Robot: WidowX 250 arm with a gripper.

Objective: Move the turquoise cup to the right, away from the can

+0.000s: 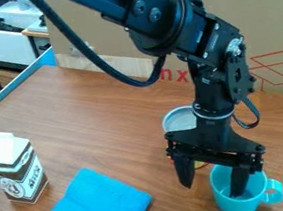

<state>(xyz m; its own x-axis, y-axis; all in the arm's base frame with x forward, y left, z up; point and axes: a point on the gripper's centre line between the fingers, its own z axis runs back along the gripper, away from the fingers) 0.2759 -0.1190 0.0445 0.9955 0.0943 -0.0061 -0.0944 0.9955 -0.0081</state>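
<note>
Holds the hand (211, 190) apart over the bench (114, 127), with one finger down inside the turquoise mug (229, 206) and the other outside, left of the mug. Has a round silver-coloured container (176, 118) behind the mug, a folded blue cloth (92, 206) to its left, and a carton (21, 172) farther left.

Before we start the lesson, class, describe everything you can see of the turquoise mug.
The turquoise mug is one solid colour, smooth, perhaps plastic, with a round open mouth and a looped handle pointing to the picture's right. It stands upright on the brown wood-look table, right of the blue cloth in the picture. One finger of the open black gripper reaches down inside its mouth; whether it touches the mug, I cannot tell.
</note>
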